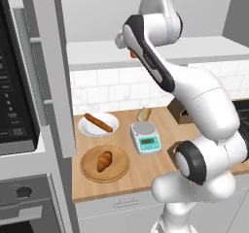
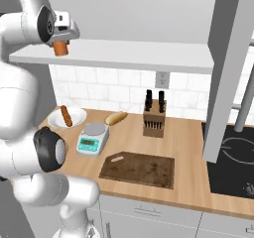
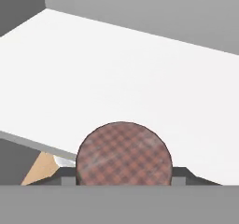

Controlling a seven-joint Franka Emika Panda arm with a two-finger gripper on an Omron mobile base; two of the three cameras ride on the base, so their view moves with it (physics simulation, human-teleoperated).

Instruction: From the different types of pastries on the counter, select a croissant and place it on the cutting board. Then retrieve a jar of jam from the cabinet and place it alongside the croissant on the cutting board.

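My gripper [image 2: 60, 44] is up at the front edge of the cabinet shelf [image 2: 129, 53], shut on the jar of jam [image 2: 60, 49]. In the hand view the jar's checked reddish lid [image 3: 123, 154] sits between the fingertips [image 3: 181, 174]. The jar also peeks out beside the arm [image 1: 132, 54]. The croissant [image 1: 103, 160] lies on a round light-wood plate [image 1: 118, 171] on the counter. The dark cutting board [image 2: 139, 168] lies bare near the counter's front. A stick pastry [image 1: 98, 122] rests in a white bowl, and the pale bun [image 2: 116, 117] lies behind the scale.
A digital scale [image 2: 93, 138] stands mid-counter, with a knife block [image 2: 154, 118] by the wall. The open grey cabinet door [image 2: 225, 73] hangs to the right, over the black stove [image 2: 233, 162]. The microwave [image 1: 14, 96] is on the left.
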